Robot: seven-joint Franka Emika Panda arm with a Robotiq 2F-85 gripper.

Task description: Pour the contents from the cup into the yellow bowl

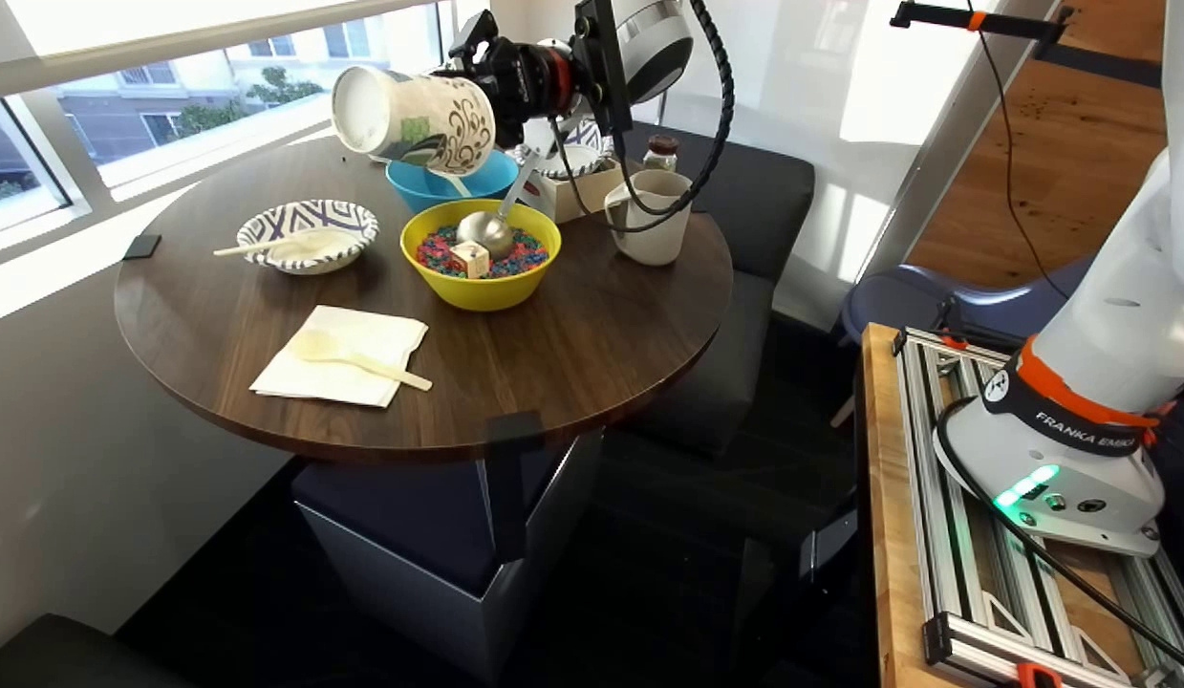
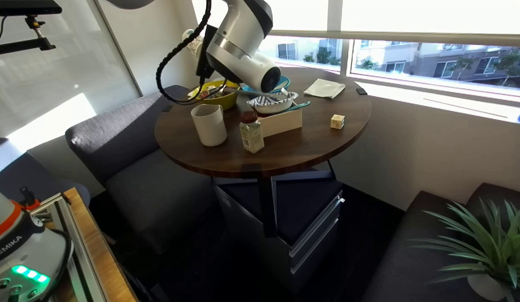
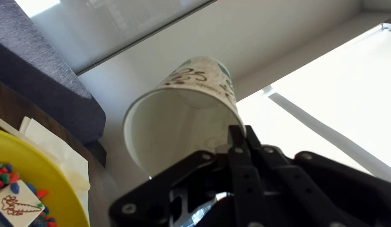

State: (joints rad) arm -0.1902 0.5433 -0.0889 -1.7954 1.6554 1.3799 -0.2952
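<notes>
Cream-white, the cup (image 1: 424, 122) is gripped at its rim by the end effector (image 3: 244, 135) and tipped above the worktop (image 1: 544, 358) near the yellow bowl (image 1: 482, 291); as the cup looks empty, pouring is judged finished and righting is called for.

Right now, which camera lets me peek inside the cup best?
The wrist view, because it looks into the open mouth of the cup. In an exterior view you see its base and patterned side instead. In an exterior view the arm hides most of it, leaving a small patterned patch of its outside.
</notes>
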